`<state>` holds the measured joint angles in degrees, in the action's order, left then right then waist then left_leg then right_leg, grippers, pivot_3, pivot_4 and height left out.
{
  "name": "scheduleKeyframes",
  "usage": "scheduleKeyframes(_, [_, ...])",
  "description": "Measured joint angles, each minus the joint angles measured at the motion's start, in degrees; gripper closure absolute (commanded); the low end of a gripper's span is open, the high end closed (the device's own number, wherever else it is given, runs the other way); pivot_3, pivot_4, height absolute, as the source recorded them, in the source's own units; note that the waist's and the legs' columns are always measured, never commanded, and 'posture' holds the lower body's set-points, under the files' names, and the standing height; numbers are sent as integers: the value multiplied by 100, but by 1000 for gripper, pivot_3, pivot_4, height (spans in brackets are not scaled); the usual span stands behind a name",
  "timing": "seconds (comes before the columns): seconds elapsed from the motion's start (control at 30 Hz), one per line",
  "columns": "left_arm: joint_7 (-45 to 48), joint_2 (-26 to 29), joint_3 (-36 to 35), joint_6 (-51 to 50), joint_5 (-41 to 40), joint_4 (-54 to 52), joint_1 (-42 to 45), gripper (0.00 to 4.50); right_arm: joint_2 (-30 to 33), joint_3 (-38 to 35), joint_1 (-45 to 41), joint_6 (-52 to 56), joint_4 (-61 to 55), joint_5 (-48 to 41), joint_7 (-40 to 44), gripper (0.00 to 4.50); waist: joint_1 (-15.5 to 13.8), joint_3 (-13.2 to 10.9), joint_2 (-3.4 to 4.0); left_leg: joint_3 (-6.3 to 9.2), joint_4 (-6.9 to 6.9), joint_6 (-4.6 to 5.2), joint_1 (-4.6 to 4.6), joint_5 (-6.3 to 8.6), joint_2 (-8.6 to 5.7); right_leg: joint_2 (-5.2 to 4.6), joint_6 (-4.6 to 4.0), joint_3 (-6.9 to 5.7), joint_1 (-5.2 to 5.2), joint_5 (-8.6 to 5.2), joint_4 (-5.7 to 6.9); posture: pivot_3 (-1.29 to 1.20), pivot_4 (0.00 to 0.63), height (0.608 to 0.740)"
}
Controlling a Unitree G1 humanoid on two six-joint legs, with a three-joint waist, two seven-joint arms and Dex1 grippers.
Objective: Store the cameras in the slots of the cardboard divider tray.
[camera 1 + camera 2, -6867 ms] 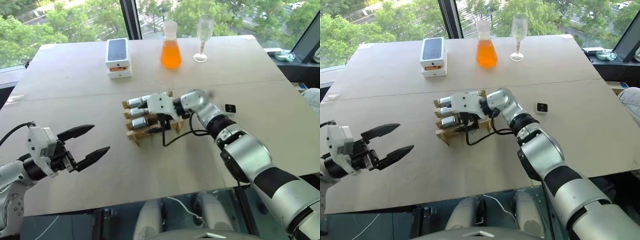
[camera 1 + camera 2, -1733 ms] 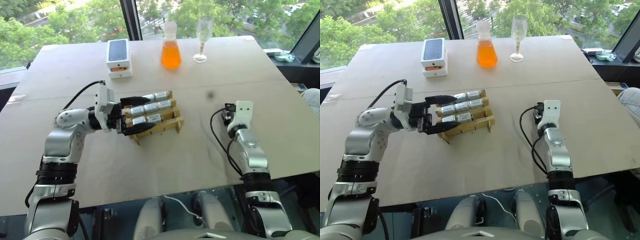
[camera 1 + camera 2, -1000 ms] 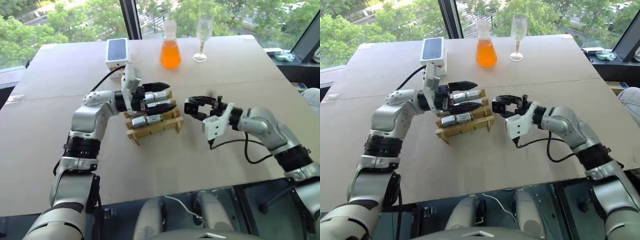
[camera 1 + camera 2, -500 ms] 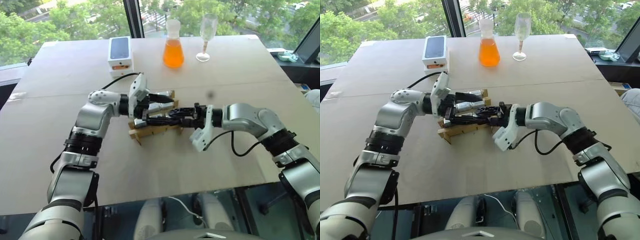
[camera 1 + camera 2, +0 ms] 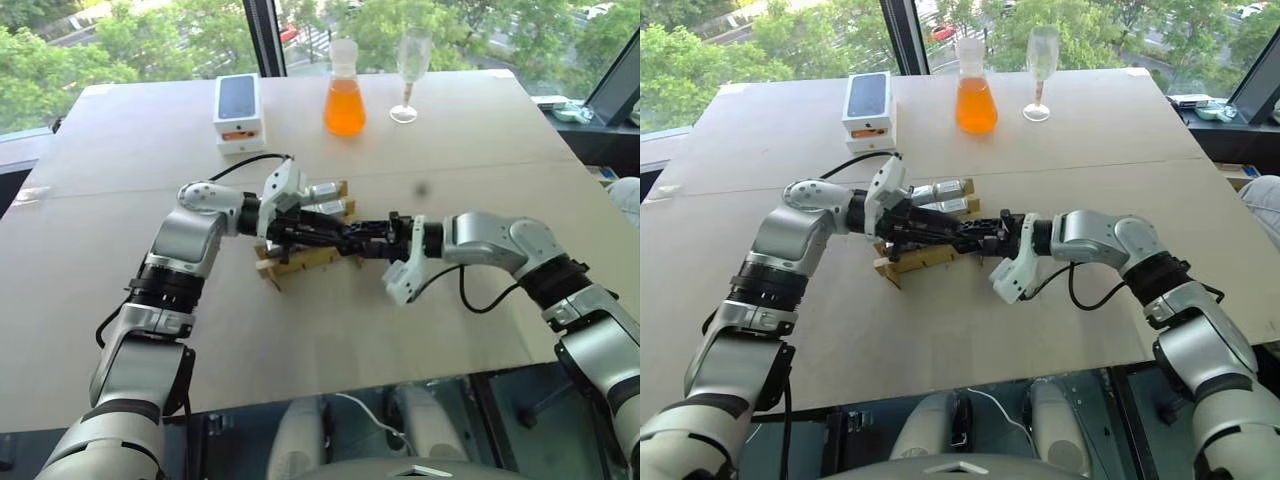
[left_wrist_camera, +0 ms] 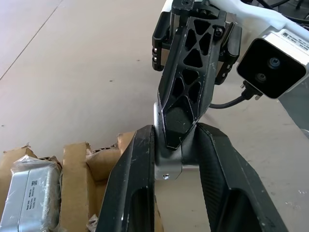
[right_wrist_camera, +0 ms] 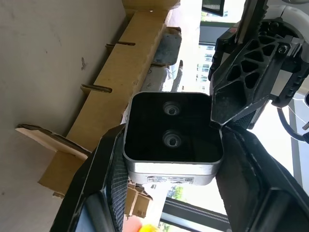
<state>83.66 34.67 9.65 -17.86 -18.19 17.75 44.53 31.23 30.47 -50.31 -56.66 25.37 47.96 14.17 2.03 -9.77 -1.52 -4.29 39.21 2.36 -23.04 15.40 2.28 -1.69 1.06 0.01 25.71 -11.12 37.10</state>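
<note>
Handover item: small silver-grey cube camera (image 7: 172, 140), over the tan cardboard divider tray (image 5: 300, 262) at mid-table, pinched by right gripper (image 7: 169, 159); left gripper (image 6: 176, 164), spread a second ago, now clamps it too — transfer under way, slotting pending.

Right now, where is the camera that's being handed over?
Mid-table, just right of the cardboard divider tray, the camera sits clamped between the right hand and left hand.

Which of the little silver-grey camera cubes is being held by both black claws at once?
The silver-grey camera pinched between the left gripper and right gripper, above the tan cardboard divider tray; the others lie in slots.
</note>
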Motion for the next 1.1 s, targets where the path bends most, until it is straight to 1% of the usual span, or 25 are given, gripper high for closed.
scheduleKeyframes(0.07, [-21, -34, -5, 70, 2, 29, 1, 2800, 38, 0, 0, 21, -50, -65, 96, 2526, -1, 0, 0, 1, 0, 0, 0, 0, 0, 0, 0, 0, 0, 0, 0, 0, 150, 740])
scheduleKeyframes(0.1, [-20, -30, -1, 75, 44, 65, 0, 2425, 54, -9, 0, 34, -79, -120, 112, 2526, -1, 0, 0, 0, 0, 0, 1, 0, 0, 0, 0, 0, 0, 0, 1, 0, 150, 740])
scheduleKeyframes(0.13, [-34, -26, -1, 73, 82, 137, -1, 1870, 86, -23, -7, 57, -152, -181, 143, 2526, -1, 0, 0, 1, 0, 0, 0, 0, 0, 1, 0, -1, 0, 0, 2, 0, 150, 740])
scheduleKeyframes(0.2, [-42, -27, -1, 38, 103, 153, -1, 1007, 101, -40, -24, 106, -223, -279, 192, 2526, 1, 0, 0, 1, 0, 0, 1, 0, 0, 1, 0, 0, 0, 0, 2, 0, 150, 740])
scheduleKeyframes(0.47, [-7, -47, -8, -221, 97, 197, 59, 1007, 61, -44, -25, 274, -427, -558, 479, 2526, 0, 0, 0, 1, 2, 1, 1, 0, 0, 0, 0, 0, 0, 0, 5, 0, 150, 740])
scheduleKeyframes(0.73, [43, -112, -9, -398, 0, 194, 143, 1007, 34, -43, -22, 284, -468, -634, 679, 2526, -1, 0, 0, 2, 3, 0, 1, 0, 0, 0, 0, -1, 0, 0, 7, 0, 150, 740])
scheduleKeyframes(0.83, [112, -108, -9, -394, 1, 190, 141, 1795, 35, -43, -21, 286, -463, -643, 689, 2526, 3, 0, 0, 1, 3, 0, 2, 0, 0, 0, 0, 0, 0, 0, 8, 0, 150, 740])
scheduleKeyframes(0.87, [111, -108, -9, -399, 0, 190, 140, 2151, 34, -43, -21, 285, -462, -643, 691, 2526, 2, 0, 0, 1, 3, 0, 2, 0, 0, 1, 0, 0, 0, 0, 8, 0, 150, 740])
scheduleKeyframes(0.9, [113, -108, -9, -418, -1, 183, 140, 2652, 35, -43, -21, 285, -459, -644, 693, 2526, 1, 0, 0, 1, 3, 0, 2, 0, 0, 0, 0, 0, 0, 0, 9, 0, 150, 740])
scheduleKeyframes(0.93, [122, -108, -9, -426, -1, 174, 140, 3050, 35, -43, -21, 286, -457, -644, 694, 2526, 1, 0, 0, 2, 4, 0, 2, 0, 0, 0, 0, 0, 0, 0, 10, 0, 150, 740])
scheduleKeyframes(0.97, [107, -114, -6, -402, 12, 151, 139, 3618, 33, -43, -21, 319, -423, -681, 696, 2526, 0, 0, 0, 2, 5, 0, 2, 0, 0, 0, 0, 0, 0, 0, 11, 0, 150, 740])
scheduleKeyframes(1.0, [83, -107, -9, -374, 16, 128, 140, 3765, 29, -43, -8, 337, -405, -752, 695, 2526, 0, 0, 0, 2, 6, 0, 2, 0, 0, 0, -1, 0, 0, 0, 11, 0, 150, 740])
scheduleKeyframes(1.1, [83, -107, -9, -379, 16, 127, 140, 3736, 28, -43, 0, 349, -405, -772, 699, 2526, 0, 0, 0, 0, 7, 0, 4, 0, -1, 0, -1, 2, 0, 0, 16, 0, 150, 740])
